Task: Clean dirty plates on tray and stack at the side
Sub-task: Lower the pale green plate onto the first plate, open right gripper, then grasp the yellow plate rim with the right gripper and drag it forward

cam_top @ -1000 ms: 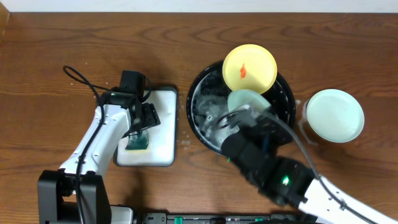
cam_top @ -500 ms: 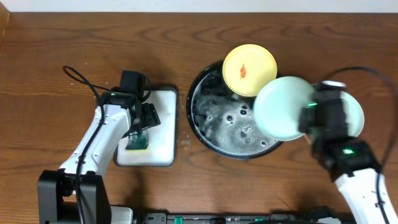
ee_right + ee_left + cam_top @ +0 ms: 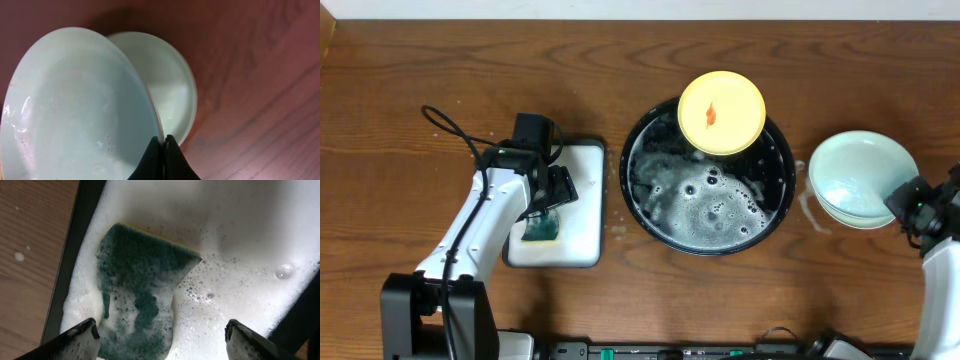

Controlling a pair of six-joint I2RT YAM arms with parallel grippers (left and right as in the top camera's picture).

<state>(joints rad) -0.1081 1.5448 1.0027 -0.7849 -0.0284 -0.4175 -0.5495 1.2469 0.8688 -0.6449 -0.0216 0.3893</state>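
Observation:
The pale yellow plate (image 3: 721, 112) with a red smear leans on the far rim of the round black tray (image 3: 642, 150), which holds soapy water. My right gripper (image 3: 905, 203) is shut on the rim of a mint-green plate (image 3: 860, 172) and holds it tilted over the second mint-green plate (image 3: 852, 212) on the tabletop right of the tray. The right wrist view shows the held plate (image 3: 80, 105) above the lower plate (image 3: 170, 85), with the fingers (image 3: 162, 142) pinched on its edge. My left gripper (image 3: 160, 332) is open just above the green sponge (image 3: 140, 295).
The sponge lies in foam on the white rectangular black-rimmed tray (image 3: 582, 215) left of the black tray. A wet patch (image 3: 812, 212) marks the wood beside the stacked plates. A black cable (image 3: 455, 130) loops over my left arm.
My right arm carried the mint-green plate out of the black tray and rightward, over the other mint-green plate on the table. The left arm has not moved.

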